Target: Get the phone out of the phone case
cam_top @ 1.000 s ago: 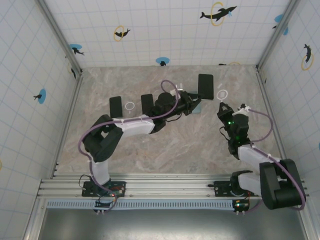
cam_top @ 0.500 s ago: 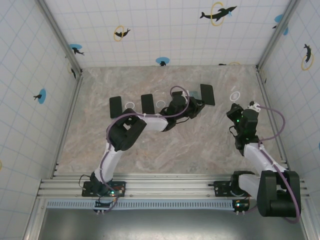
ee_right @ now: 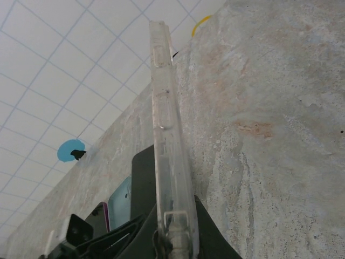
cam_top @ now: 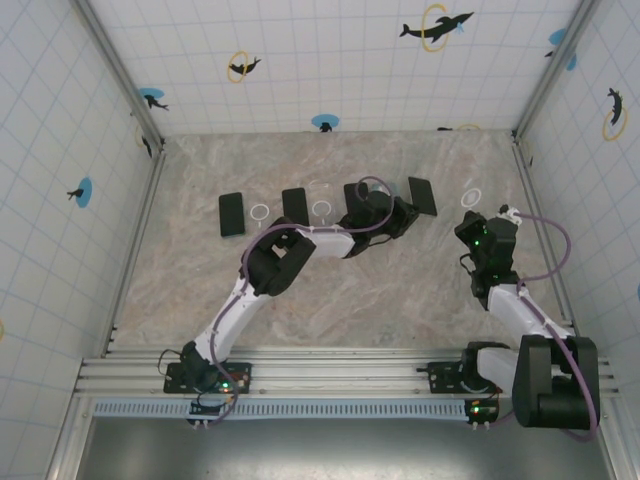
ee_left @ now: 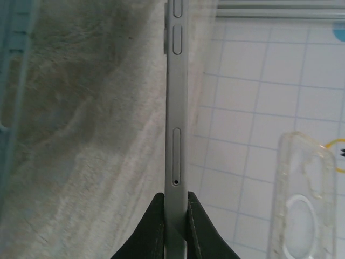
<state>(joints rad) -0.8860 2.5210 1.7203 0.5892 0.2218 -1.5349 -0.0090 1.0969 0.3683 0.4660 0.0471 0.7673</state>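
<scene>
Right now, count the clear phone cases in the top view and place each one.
3. The left case lies furthest left; the middle case lies beside the left arm; the right case is clamped in the right gripper. The arm may hide others.

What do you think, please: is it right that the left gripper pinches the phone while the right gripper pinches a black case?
Not quite. The case in the right gripper is clear, not black, as the right wrist view shows. The rest holds: the left gripper pinches the phone while the right gripper pinches the case.
</scene>
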